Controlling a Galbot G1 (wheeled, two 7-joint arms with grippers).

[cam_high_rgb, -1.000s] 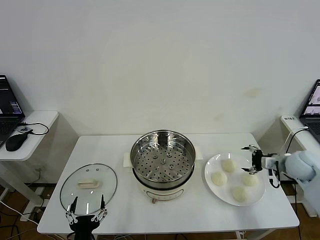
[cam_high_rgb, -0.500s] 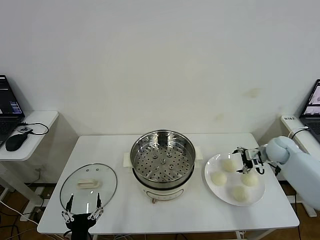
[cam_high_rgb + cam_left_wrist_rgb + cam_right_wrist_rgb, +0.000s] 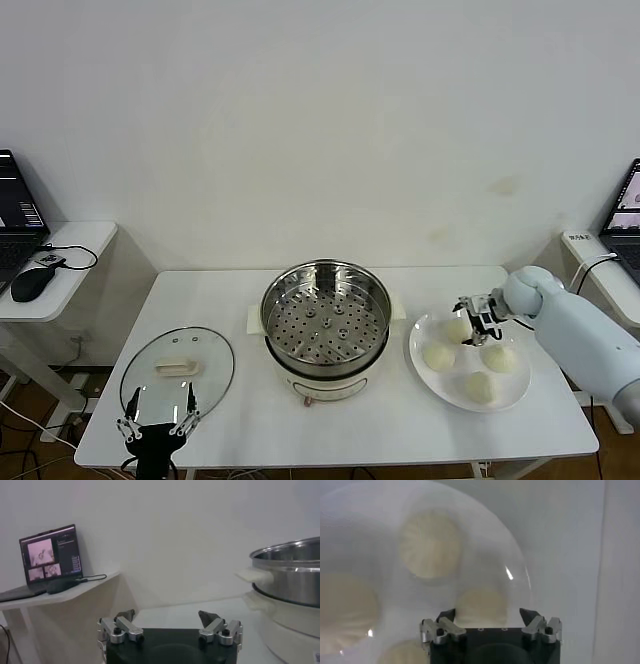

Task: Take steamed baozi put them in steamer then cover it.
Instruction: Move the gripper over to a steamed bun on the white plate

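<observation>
The steel steamer stands open at the table's middle, its perforated tray empty. Four cream-white baozi lie on the white plate to its right: the back one, the left one, the right one and the front one. My right gripper is open and low over the back baozi. In the right wrist view that baozi lies between the spread jaws of the right gripper. My left gripper is open and empty at the table's front left edge.
The glass lid with a white handle lies flat at the front left, just beyond the left gripper. In the left wrist view the left gripper faces the back wall. Side tables with laptops stand at both sides.
My right gripper has moved left from the plate's right edge to over the back baozi. My left gripper has moved a little to the left.
</observation>
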